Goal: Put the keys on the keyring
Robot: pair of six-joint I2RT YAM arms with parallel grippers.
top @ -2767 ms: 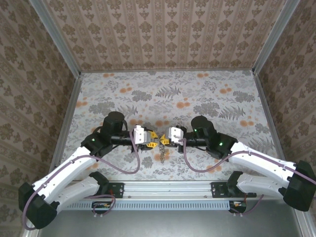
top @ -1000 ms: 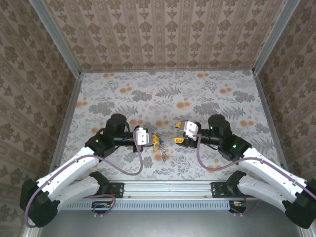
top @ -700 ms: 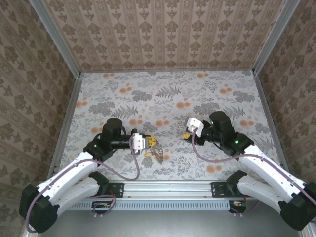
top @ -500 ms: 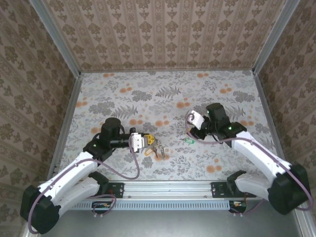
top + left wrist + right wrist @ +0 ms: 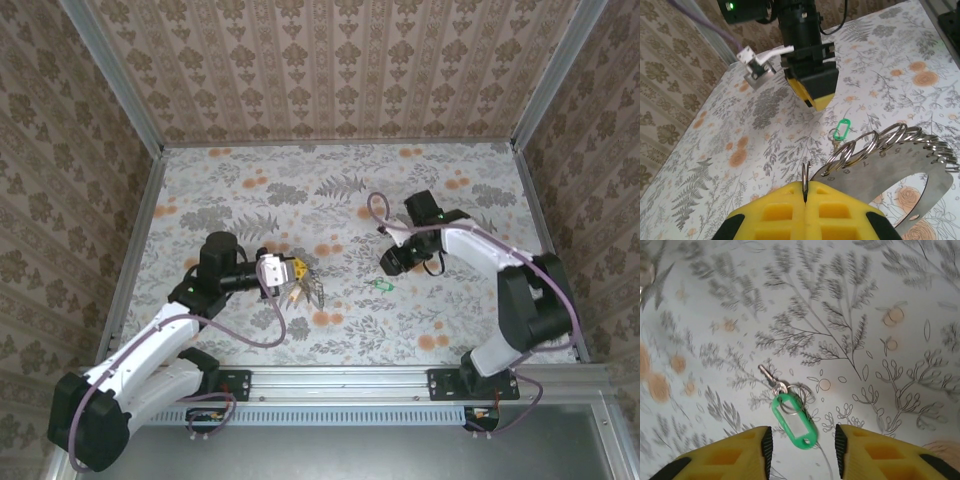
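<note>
My left gripper (image 5: 805, 194) is shut on the keyring (image 5: 805, 176), a thin loop seen edge-on between the yellow pads. A flat metal plate (image 5: 890, 172) carrying several small split rings hangs to its right. In the top view the left gripper (image 5: 297, 270) holds this bundle (image 5: 312, 290) left of centre. A key with a green tag (image 5: 795, 423) and a small metal blade (image 5: 769, 377) lies flat on the table. My right gripper (image 5: 801, 452) hovers just above it, open, with one yellow finger on each side of the tag. From above, the green key (image 5: 381, 284) lies just below the right gripper (image 5: 393, 262).
The table (image 5: 330, 190) has a floral cover and is walled with patterned panels on the left, back and right. Seen from the left wrist, the right gripper (image 5: 816, 92) points down beside the green key (image 5: 841, 129). The arm bases (image 5: 340, 385) sit at the near edge.
The right gripper has left the centre, swung back and to the right, tipped downward over the green key now lying on the table, and widened its jaws. The left gripper drew back left with the keyring.
</note>
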